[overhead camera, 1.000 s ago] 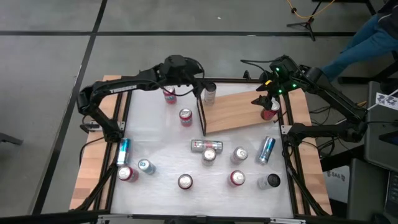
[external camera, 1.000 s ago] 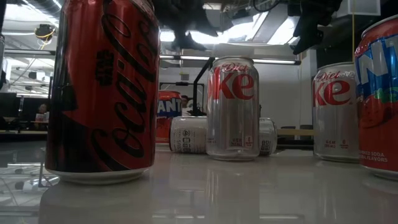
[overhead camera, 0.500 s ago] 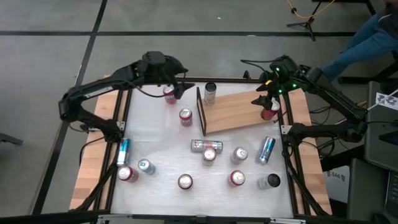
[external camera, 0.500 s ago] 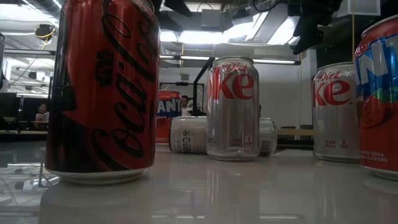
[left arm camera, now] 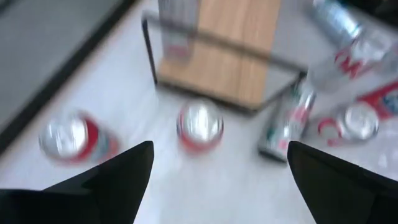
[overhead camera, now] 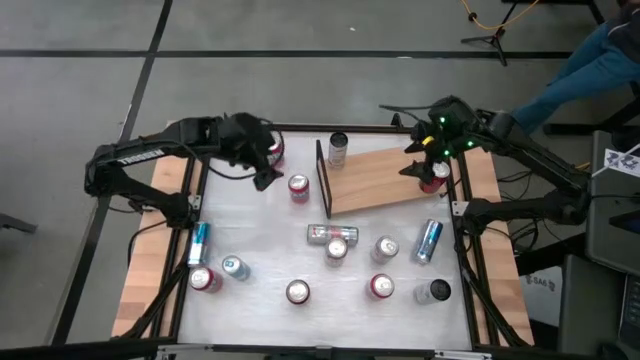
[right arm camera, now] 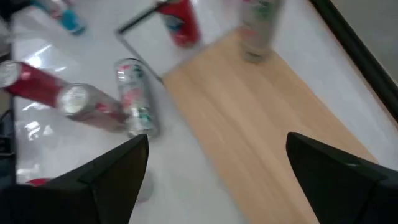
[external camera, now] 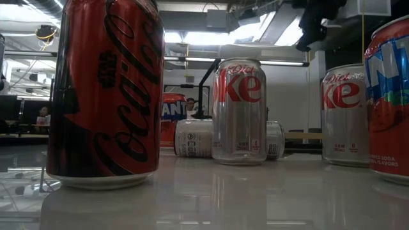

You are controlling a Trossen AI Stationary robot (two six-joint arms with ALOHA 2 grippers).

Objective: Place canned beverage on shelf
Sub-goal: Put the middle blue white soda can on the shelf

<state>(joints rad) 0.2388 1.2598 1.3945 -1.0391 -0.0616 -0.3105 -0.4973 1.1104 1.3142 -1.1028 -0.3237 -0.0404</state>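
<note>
The shelf [overhead camera: 375, 180] is a light-brown board with a black upright frame [overhead camera: 322, 178] at its left end. A silver can [overhead camera: 338, 148] stands on its far left corner and shows in the right wrist view [right arm camera: 256, 28]. A red can [overhead camera: 436, 178] stands at the board's right end. My left gripper [overhead camera: 265, 175] is open and empty, left of the shelf, over two red cans [left arm camera: 200, 124] [left arm camera: 69, 138]. My right gripper [overhead camera: 415, 167] is open and empty above the board's right part [right arm camera: 267, 124], beside the red can.
Several more cans stand or lie on the white tabletop [overhead camera: 260, 230] in front of the shelf, one lying near the frame's foot [overhead camera: 331, 234]. A big red can [external camera: 105, 89] stands close to the low camera. Black rails [overhead camera: 190, 200] edge the table.
My left gripper has drawn back from the silver can at the shelf's frame toward the table's left edge and a little nearer. The silver can stays upright on the board. My right gripper has risen slightly above the board's right end.
</note>
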